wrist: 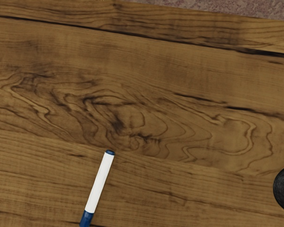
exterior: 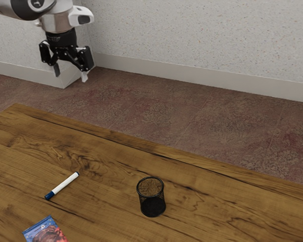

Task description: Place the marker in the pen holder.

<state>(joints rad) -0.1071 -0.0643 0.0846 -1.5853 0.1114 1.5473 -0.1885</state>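
High above the table [exterior: 101,151], here comes the approach: the marker [exterior: 64,185] lies flat on the wood, apart from the upright pen holder [exterior: 153,207], its broad blue end pointing away from it, near the bright packet [exterior: 46,233]. The job now, I'd say, is the pick-up — line up over the white barrel, turn until the fingers straddle its narrow width, then sink straight down, low enough for a firm bite without pressing on the wood. Off-centre, and it could roll! And the claw [exterior: 70,74] — spread wide, nothing in its grasp, touching nothing at all.
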